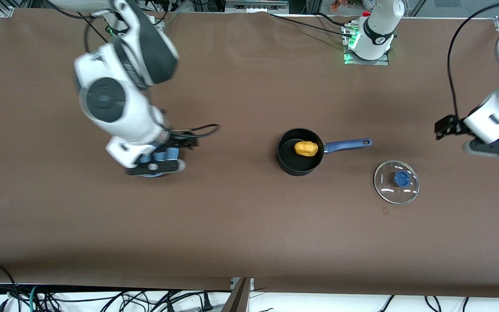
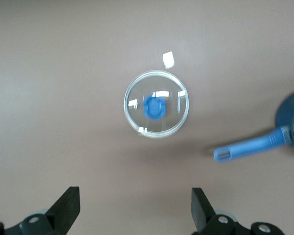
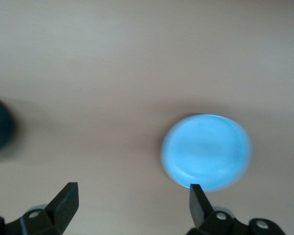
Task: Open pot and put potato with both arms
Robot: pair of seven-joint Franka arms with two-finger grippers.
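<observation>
Round glass lid with blue knob (image 1: 396,181): on table, nearest the front camera, off the pot.
Left gripper (image 2: 136,211): over the lid's end, fingers spread, empty. Right gripper (image 3: 132,210): spread, empty, over flat blue plate (image 3: 206,152). Yellow-orange oval potato (image 1: 306,148) inside small black blue-handled saucepan (image 1: 295,167). Advice: retreat upward; lid, saucepan and plate on brown table (image 1: 241,225) below.

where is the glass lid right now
The glass lid lies flat on the table, off the pot, nearer the front camera than the pot's handle and toward the left arm's end.
</observation>
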